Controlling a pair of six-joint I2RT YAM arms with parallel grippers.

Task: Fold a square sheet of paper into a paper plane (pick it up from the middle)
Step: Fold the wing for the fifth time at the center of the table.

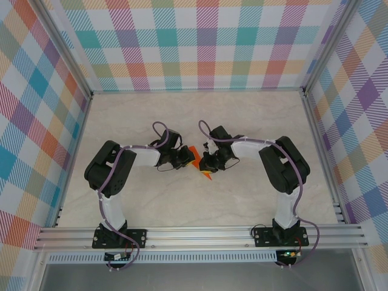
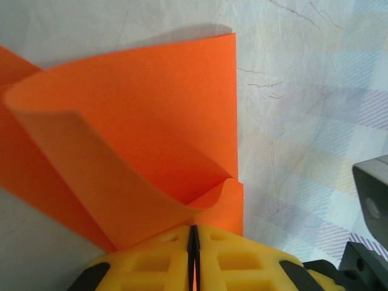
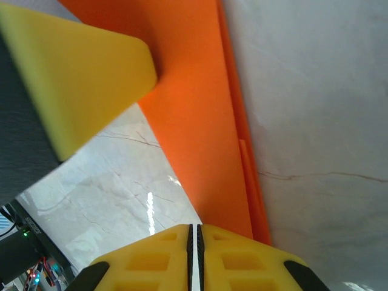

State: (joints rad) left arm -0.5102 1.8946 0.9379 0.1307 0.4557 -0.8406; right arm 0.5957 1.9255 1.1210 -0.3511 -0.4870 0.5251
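Middle of the overhead view: the left claw (image 1: 180, 159) is pinched shut on the square sheet of paper (image 1: 193, 155), which curls in a loose loop at mid-counter (image 1: 254, 121). Just right, the right claw (image 1: 210, 163) is closed against a doubled edge; whether it grips is unclear. Folding seems well along: the layered paper already narrows to a nose.

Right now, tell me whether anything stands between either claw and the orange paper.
Nothing visible does. The left claw is shut on the orange paper at its curled edge. The right claw looks shut on the same sheet, which runs straight down to its fingertips. The sheet spans the gap between the two claws.
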